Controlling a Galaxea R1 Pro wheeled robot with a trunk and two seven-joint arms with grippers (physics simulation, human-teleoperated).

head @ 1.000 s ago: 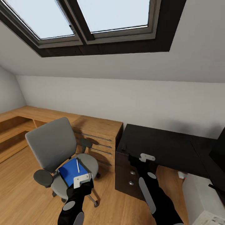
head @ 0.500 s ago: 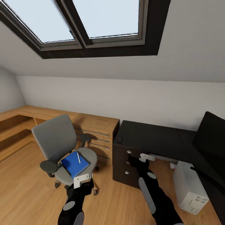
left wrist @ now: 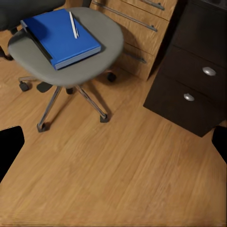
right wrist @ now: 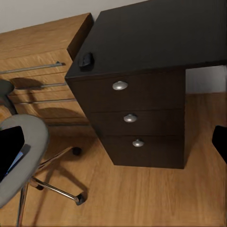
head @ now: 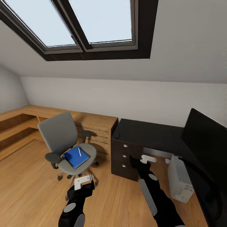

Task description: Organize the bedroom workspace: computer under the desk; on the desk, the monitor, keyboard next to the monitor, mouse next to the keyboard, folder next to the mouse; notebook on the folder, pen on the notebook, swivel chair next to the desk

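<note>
The swivel chair (head: 60, 135) stands on the wood floor left of the black desk (head: 148, 135). On its grey seat (left wrist: 106, 35) lies the blue folder (head: 75, 157) (left wrist: 59, 33), with the white pen (head: 79, 152) (left wrist: 74, 24) on top. The mouse (head: 117, 135) (right wrist: 85, 60) sits at the desk's left corner, above the three-drawer unit (right wrist: 130, 118). The monitor (head: 205, 142) stands at the right, and the white computer (head: 179, 176) is on the floor under the desk. My left gripper (head: 83, 182) (left wrist: 113, 146) and right gripper (head: 147, 159) (right wrist: 113, 146) both hover open and hold nothing. The keyboard and notebook are out of view.
Low wooden shelving (head: 94, 121) runs along the wall behind the chair and meets the desk's left end. A dark-framed skylight (head: 78, 25) sits in the sloped ceiling. Open wood floor (head: 28, 189) lies between me and the chair.
The camera has backed away and turned right, so chair and desk look smaller and the monitor and computer show more fully. Both arms keep their pose.
</note>
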